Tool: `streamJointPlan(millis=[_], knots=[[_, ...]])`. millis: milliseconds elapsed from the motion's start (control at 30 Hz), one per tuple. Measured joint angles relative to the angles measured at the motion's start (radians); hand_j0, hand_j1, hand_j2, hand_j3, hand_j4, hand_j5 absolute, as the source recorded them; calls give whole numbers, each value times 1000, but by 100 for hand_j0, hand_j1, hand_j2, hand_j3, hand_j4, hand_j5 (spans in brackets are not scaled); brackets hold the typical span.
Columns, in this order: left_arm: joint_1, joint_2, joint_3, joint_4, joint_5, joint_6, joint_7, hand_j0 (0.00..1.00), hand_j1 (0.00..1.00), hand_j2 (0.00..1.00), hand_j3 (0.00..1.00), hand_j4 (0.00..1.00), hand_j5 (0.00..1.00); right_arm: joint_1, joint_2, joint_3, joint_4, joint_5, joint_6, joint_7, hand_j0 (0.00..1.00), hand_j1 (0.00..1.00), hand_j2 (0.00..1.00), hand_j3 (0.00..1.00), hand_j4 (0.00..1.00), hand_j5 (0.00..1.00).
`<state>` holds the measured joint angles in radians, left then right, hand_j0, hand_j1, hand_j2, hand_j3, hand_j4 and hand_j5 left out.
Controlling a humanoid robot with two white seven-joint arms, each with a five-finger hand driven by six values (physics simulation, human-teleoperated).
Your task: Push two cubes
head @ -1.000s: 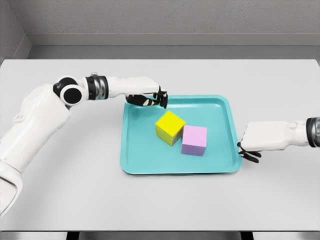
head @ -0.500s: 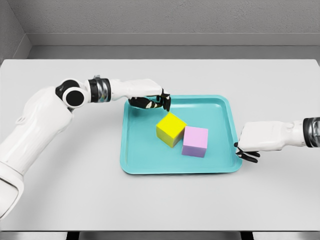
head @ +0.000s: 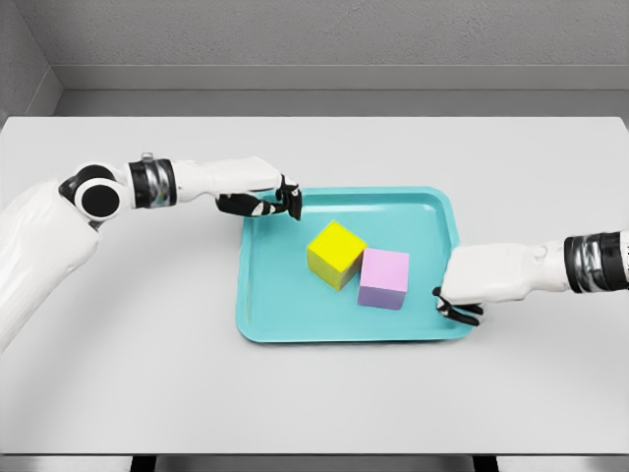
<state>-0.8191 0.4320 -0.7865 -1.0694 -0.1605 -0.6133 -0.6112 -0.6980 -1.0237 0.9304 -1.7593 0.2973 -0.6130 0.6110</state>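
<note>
Right hand (head: 472,285): fingers mostly hidden under white palm. It covers tray (head: 295,329) right rim. Both arms cut off by picture's side edges.

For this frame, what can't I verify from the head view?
- Right hand: the white back of the hand covers the fingers; contact with the teal tray unclear.
- Yellow cube and purple cube: far and bottom faces hidden.
- Left hand: dark fingertips too small to judge tray-rim contact.
</note>
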Motion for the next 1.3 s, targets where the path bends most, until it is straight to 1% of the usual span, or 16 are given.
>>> streamJointPlan(millis=[100, 233, 333, 433, 533, 667, 967, 1133, 1300], knots=[[-2, -5, -31, -2, -3, 0, 0, 46, 46, 46, 46, 46, 46, -6, 15, 16, 0, 0, 0, 0, 0, 0, 0, 0, 0, 0], [-5, -4, -43, -5, -8, 0, 0, 46, 46, 46, 46, 46, 46, -20, 32, 36, 2, -1, 0, 0, 0, 0, 0, 0, 0, 0], [-6, 3, -33, -4, -9, 0, 0, 46, 46, 46, 46, 46, 46, -17, 36, 44, 17, -1, 0, 0, 0, 0, 0, 0, 0, 0], [-5, 14, -12, -2, -9, 0, 0, 46, 46, 46, 46, 46, 46, -20, 38, 46, 53, 0, 0, 0, 0, 0, 0, 0, 0, 0], [-5, 22, 2, -1, -9, 0, 0, 46, 46, 46, 46, 46, 46, -23, 63, 55, 73, 4, 0, 0, 0, 0, 0, 0, 0, 0], [-5, 29, 15, -1, -8, 0, 0, 46, 46, 46, 46, 46, 46, -34, 97, 81, 83, 8, 0, 0, 0, 0, 0, 0, 0, 0], [-5, 31, 21, 1, -8, 0, 0, 46, 46, 46, 46, 46, 46, -37, 137, 94, 155, 11, 0, 0, 0, 0, 0, 0, 0, 0], [-5, 31, 21, 1, -8, 0, 0, 46, 46, 46, 46, 46, 46, -43, 160, 99, 178, 12, 0, 0, 0, 0, 0, 0, 0, 0], [-5, 31, 21, 1, -8, 0, 0, 46, 46, 46, 46, 46, 46, -49, 172, 109, 181, 14, 0, 0, 0, 0, 0, 0, 0, 0]])
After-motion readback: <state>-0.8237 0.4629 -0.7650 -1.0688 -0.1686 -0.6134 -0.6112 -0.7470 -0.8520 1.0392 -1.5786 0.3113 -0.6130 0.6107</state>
